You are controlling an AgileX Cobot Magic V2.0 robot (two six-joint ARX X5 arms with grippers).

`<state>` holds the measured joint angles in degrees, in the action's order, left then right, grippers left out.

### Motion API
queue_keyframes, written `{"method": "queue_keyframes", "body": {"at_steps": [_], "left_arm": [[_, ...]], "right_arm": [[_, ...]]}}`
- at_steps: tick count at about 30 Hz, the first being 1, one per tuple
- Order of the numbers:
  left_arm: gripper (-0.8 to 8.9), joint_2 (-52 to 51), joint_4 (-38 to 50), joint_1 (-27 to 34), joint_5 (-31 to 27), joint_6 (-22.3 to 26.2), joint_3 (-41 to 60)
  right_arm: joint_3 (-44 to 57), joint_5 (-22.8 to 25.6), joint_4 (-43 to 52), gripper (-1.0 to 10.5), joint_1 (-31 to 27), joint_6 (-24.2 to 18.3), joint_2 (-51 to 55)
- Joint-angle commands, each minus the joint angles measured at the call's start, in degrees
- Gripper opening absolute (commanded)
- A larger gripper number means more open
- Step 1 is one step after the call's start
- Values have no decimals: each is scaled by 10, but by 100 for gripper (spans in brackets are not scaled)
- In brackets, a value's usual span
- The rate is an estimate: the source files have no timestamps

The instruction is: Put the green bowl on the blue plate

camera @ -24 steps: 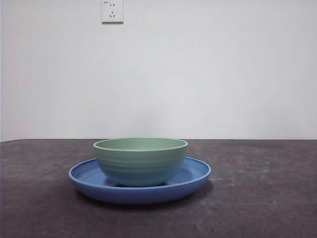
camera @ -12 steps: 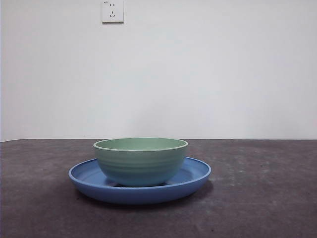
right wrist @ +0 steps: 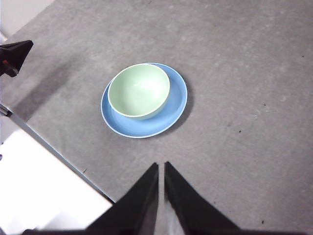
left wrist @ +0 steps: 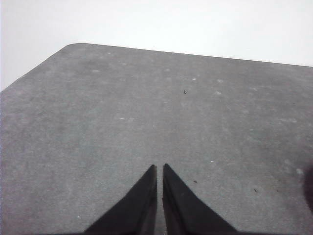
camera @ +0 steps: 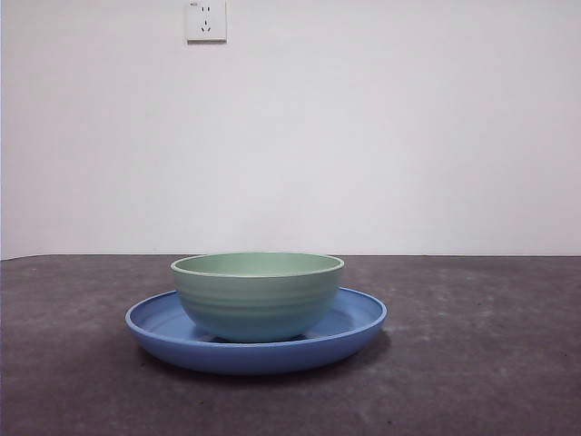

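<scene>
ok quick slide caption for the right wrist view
Green bowl resting on the blue plate, right gripper shut and clear.

So in the left wrist view it's basically just the left claw and a whole lot of tabletop. The claw's 2 black pointed jaws come up side by side, tips nearly touching, only a thin sliver of gap between them, nothing held in there. Under and beyond them is the dark grey, matte, slightly speckled tabletop, with a few pale flecks and a couple of tiny dark specks scattered on it. Its far edge runs across with a rounded corner on one side, and past that there's a plain white wall. A dark blurry patch sits at one picture edge; can't tell what that is.
</scene>
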<state>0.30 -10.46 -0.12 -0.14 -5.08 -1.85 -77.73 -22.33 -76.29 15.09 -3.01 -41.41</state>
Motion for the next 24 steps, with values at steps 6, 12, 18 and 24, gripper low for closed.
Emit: {"method": "queue_keyframes", "body": {"at_steps": [6,12,18,24], "left_arm": [[19,-1,-4,1,-2,3,12],[19,-1,-4,1,-2,3,12],[19,-1,-4,1,-2,3,12],[19,-1,-4,1,-2,3,12]], "right_arm": [[125,-12,145,17,-98,-12,85],[384,-1,441,17,-155,-16,199],[597,93,685,17,-169,-16,310],[714,201,729,17,-172,-15,360]]}}
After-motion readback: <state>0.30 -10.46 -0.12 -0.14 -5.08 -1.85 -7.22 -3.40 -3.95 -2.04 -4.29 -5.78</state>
